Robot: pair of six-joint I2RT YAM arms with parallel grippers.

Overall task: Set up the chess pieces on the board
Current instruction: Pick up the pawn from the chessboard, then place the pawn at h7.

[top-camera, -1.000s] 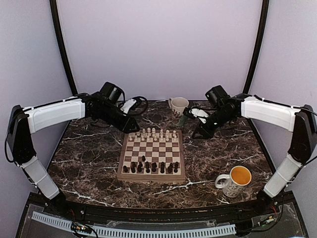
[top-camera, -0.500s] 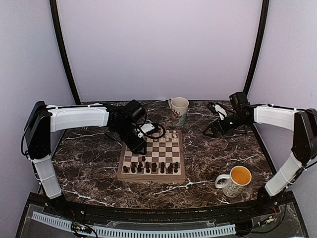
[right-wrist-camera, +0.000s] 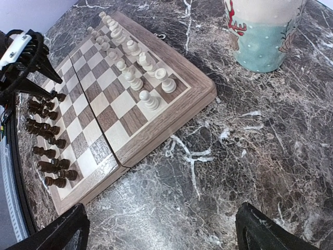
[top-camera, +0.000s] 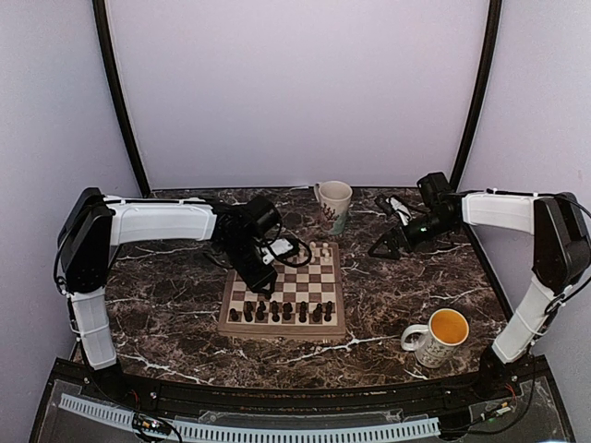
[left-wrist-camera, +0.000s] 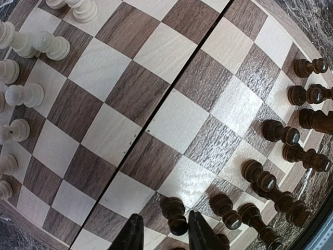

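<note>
Chess pieces (top-camera: 286,312) seemingly line the board's (top-camera: 294,280) near and far rows

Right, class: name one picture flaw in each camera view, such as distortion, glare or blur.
Left wrist: the board's lines bow, with sheen on squares near the dark pieces. Right wrist: the jaws at the bottom corners look soft, the mug cropped. Top: pieces too small to tell apart.

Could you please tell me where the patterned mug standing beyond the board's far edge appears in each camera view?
Top external: the mug stands centre, just beyond the far right corner of the board.
Left wrist: not in view.
Right wrist: the mug sits top right, cut by the upper edge.
Shared landmark: the board, seen in all three.
</note>
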